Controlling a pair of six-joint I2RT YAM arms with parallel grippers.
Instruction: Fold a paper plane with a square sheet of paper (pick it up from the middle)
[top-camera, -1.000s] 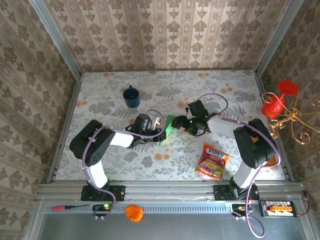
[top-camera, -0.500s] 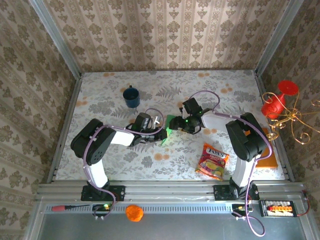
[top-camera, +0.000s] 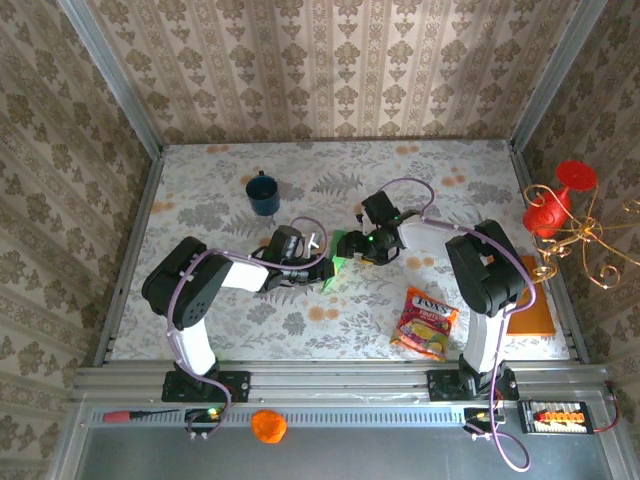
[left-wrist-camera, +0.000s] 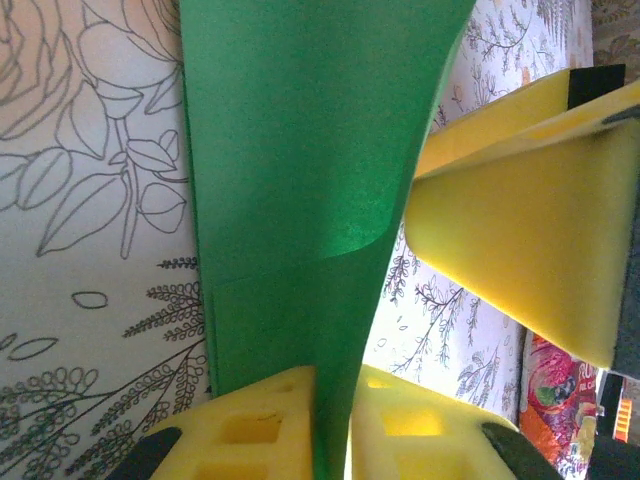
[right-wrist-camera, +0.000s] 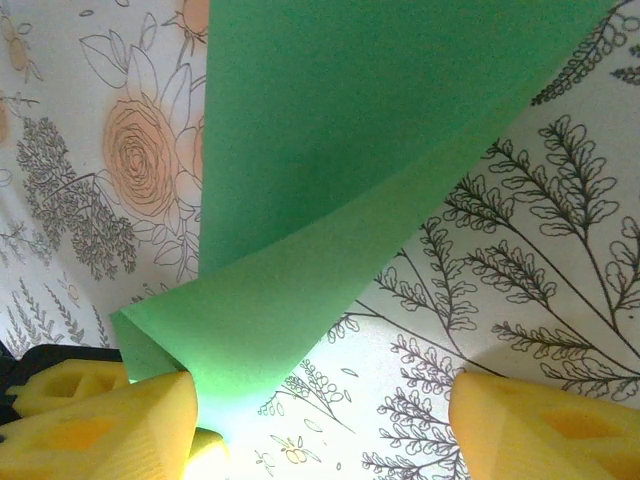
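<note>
Two robot arms meet over a partly folded green sheet of paper (left-wrist-camera: 290, 150) at the middle of a floral table (top-camera: 200, 215).
From overhead, a green sliver peeks out between the left gripper (top-camera: 322, 272) and the right gripper (top-camera: 350, 246); the rest is hidden beneath them. The left wrist camera shows the sheet as a long band running straight away from that gripper, whose yellow pads (left-wrist-camera: 255, 425) are pinched on its near end, one layer curling up on the right. In the right wrist camera, that gripper's fingers (right-wrist-camera: 540, 425) are spread wide, with the lifted flap touching the left one. The paper's far edges are cut off.
</note>
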